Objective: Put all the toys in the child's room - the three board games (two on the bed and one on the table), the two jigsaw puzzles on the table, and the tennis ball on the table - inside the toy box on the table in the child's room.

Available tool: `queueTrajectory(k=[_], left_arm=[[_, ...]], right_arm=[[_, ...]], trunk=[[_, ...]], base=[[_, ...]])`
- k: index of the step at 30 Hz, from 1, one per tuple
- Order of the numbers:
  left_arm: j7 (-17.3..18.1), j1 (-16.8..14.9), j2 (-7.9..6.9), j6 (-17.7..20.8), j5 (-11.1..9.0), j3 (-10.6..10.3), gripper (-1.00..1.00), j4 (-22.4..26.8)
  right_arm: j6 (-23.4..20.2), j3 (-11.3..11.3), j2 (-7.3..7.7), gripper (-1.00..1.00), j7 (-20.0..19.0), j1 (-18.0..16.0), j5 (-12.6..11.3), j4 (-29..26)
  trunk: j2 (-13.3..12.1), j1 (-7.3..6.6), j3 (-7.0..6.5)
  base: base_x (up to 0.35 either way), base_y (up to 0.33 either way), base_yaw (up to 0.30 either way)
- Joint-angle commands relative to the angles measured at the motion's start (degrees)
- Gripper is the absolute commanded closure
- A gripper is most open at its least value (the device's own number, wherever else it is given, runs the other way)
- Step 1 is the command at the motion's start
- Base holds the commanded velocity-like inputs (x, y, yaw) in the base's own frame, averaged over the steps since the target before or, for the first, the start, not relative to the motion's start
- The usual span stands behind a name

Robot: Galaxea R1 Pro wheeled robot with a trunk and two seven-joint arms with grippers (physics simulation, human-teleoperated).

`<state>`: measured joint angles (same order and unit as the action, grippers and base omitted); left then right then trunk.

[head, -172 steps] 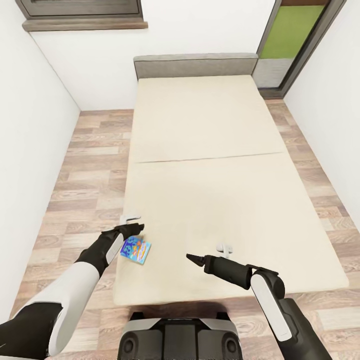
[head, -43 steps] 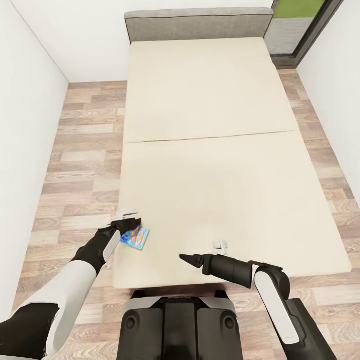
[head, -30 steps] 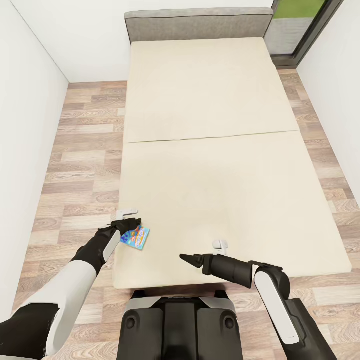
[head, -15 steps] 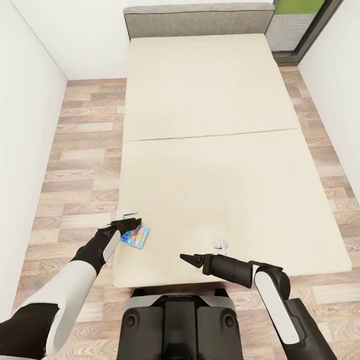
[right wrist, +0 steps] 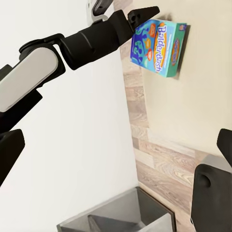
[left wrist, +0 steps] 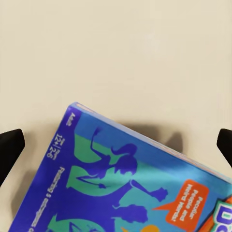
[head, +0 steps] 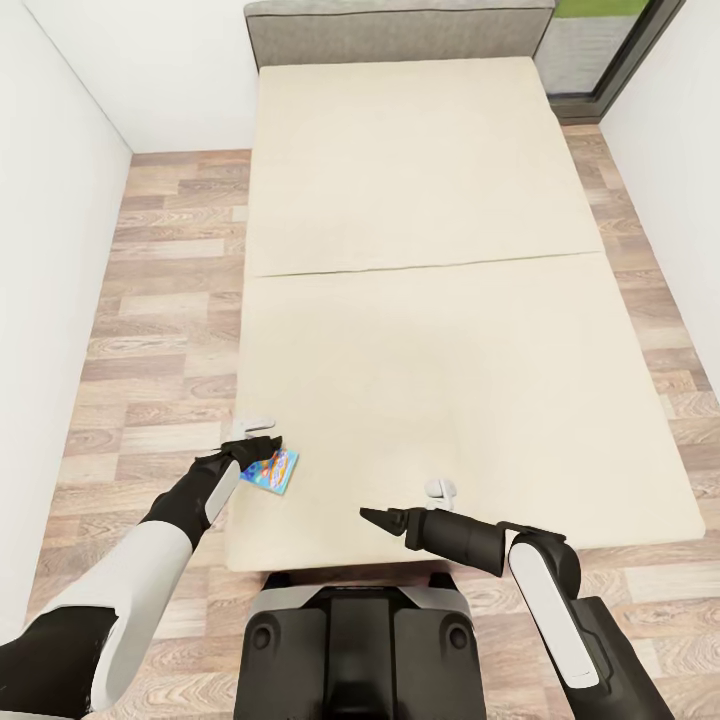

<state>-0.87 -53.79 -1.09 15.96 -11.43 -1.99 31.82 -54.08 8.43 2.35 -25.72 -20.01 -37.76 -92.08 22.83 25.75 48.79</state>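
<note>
Game box near bed front-left corner, flat, thin, likely light and stiff. Left gripper above it, seemingly spread wide astride it. Right gripper idle, spread. Best pinched across the thin edge.

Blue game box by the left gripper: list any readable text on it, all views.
"Balderdash" — the title across the cover of the blue board game box, read in the right wrist view.
Orange speech bubble on the cover: white lettering, "Peculiar People and Weird Words!".
White lines along the box's blue edge: "12+", "2-6" and "Featuring 5 …", only partly legible.
In the head view the box is too small for any text.
</note>
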Motion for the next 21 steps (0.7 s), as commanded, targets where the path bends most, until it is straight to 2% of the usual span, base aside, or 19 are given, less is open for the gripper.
queueTrajectory(k=[1, 7, 21], left_arm=[[-0.1, 0.0, -0.05, 0.3, -0.5, -0.2, -1.00, 0.1], [-0.1, 0.0, -0.05, 0.3, -0.5, -0.2, -1.00, 0.1], [-0.1, 0.0, -0.05, 0.3, -0.5, -0.2, -1.00, 0.1]], right_arm=[[-0.1, 0.0, 0.02, -1.00, -0.3, 0.0, 0.3, 0.0], [-0.2, 0.0, 0.02, -1.00, -0.3, 0.0, 0.3, 0.0], [-0.2, 0.0, 0.02, -1.00, -0.3, 0.0, 0.3, 0.0]], trunk=[[0.1, 0.03, 0.06], [0.1, 0.03, 0.08], [0.1, 0.03, 0.08]], base=[[0.000, 0.000, 0.000], [-0.061, 0.000, 0.000], [-0.216, 0.000, 0.000]])
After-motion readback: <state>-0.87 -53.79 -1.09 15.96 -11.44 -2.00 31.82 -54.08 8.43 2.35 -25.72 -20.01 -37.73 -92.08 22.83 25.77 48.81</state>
